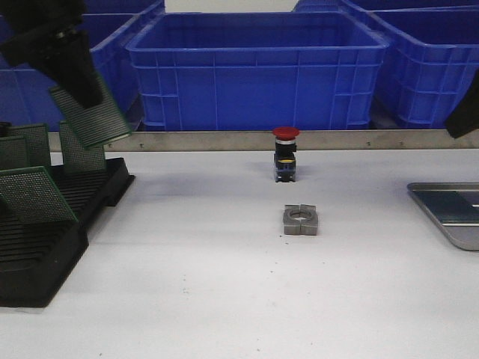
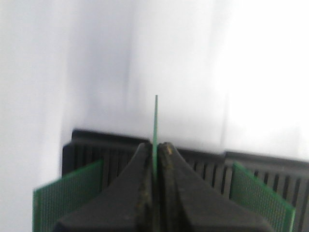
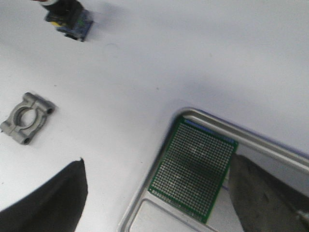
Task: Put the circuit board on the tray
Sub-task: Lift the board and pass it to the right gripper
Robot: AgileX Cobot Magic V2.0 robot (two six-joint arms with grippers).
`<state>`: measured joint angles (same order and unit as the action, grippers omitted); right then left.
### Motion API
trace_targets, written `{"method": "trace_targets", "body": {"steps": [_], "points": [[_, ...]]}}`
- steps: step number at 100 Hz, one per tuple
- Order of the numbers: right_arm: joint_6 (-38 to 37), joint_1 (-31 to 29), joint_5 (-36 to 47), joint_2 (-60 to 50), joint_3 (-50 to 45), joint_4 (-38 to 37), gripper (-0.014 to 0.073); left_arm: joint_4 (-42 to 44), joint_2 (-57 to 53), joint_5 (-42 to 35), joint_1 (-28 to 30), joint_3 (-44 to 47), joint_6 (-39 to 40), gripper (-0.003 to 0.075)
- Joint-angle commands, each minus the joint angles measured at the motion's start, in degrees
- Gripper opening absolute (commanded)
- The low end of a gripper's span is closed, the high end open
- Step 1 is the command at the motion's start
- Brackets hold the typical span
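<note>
My left gripper [image 1: 87,91] is raised above the black slotted rack [image 1: 45,239] at the far left, shut on the top of a green circuit board [image 1: 93,114] that hangs tilted. In the left wrist view that board [image 2: 155,121] shows edge-on, pinched between the closed fingers [image 2: 137,193]. The grey tray [image 1: 449,211] lies at the table's right edge. In the right wrist view another green circuit board [image 3: 195,166] lies flat in the tray [image 3: 260,143], at a corner. My right gripper [image 3: 154,198] hovers open over it, its fingers [image 3: 48,198] wide apart and holding nothing.
More green boards [image 1: 30,194] stand in the rack's slots. A red-capped push button [image 1: 285,153] and a grey metal clamp block [image 1: 301,220] sit mid-table. Big blue crates [image 1: 254,67] line the back behind a metal strip.
</note>
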<state>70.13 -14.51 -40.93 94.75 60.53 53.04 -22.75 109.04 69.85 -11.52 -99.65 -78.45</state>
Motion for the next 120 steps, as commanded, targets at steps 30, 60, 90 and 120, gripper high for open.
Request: {"method": "trace_targets", "body": {"steps": [30, 60, 90, 120], "points": [[14.77, 15.62, -6.78, -8.11, 1.73, 1.73, 0.0614, -20.66, -2.92, 2.87, -9.52, -2.44, 0.23, -0.0017], [18.4, 30.21, -1.76, -8.03, 1.73, 4.33, 0.0614, -20.79, -2.8, 2.35, -14.65, -2.44, 0.23, -0.0017], [18.4, 33.57, 2.77, -6.09, 1.73, 7.31, 0.0293, -20.79, -2.8, 2.35, -15.3, -2.44, 0.23, -0.0017], [18.4, 33.57, 3.22, -5.86, 1.73, 12.18, -0.0069, -20.79, -2.8, 1.87, -15.3, -2.44, 0.23, -0.0016]]}}
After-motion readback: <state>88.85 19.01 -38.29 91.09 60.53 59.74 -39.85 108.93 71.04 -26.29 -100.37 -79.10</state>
